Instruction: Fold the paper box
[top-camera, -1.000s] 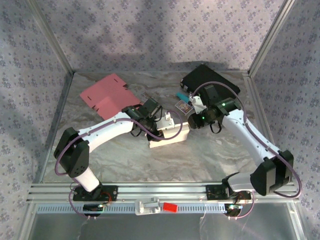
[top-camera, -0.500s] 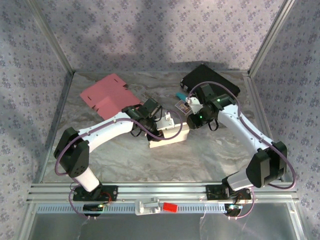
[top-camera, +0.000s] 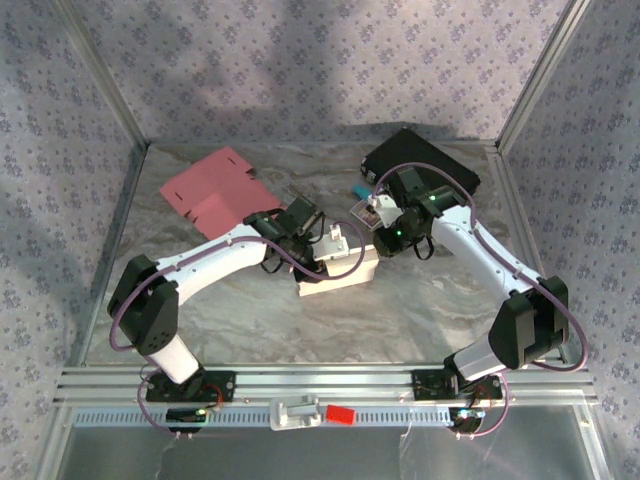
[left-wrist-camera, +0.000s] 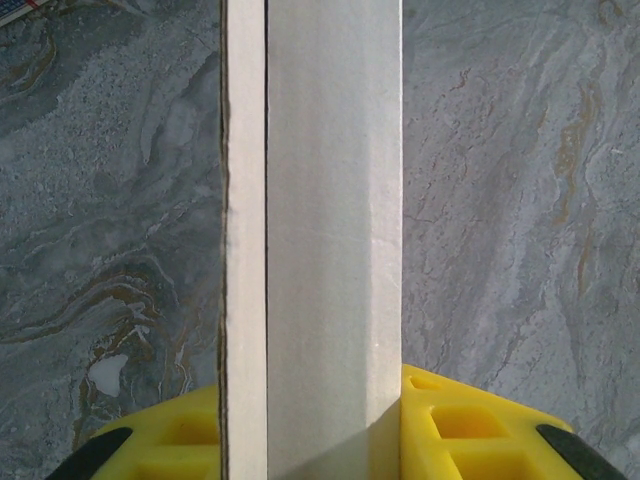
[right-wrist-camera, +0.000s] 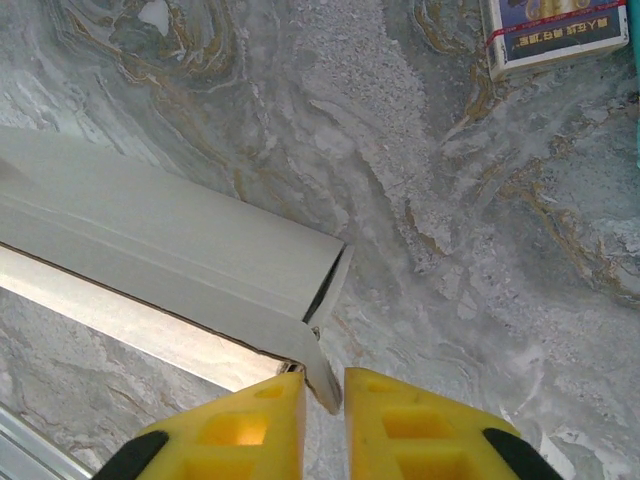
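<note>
Where the grey-veined, marble-patterned worktop lies between the two arms, we see the paper box, a long, low shape of smooth matte white card, half formed. The left pincer clamps the whole of it across its narrow width: from the left wrist, a flat double-layered strip of card runs straight up between the yellow plastic fingers, which press on both sides. The right pincer sits at the box's end corner, where a small pointed flap dips into the narrow slot between its blocky yellow fingers; we cannot tell whether they actually pinch it. A flat pink die-cut card sheet lies at the far left, well apart, and a black rectangular case lies at the far right.
</note>
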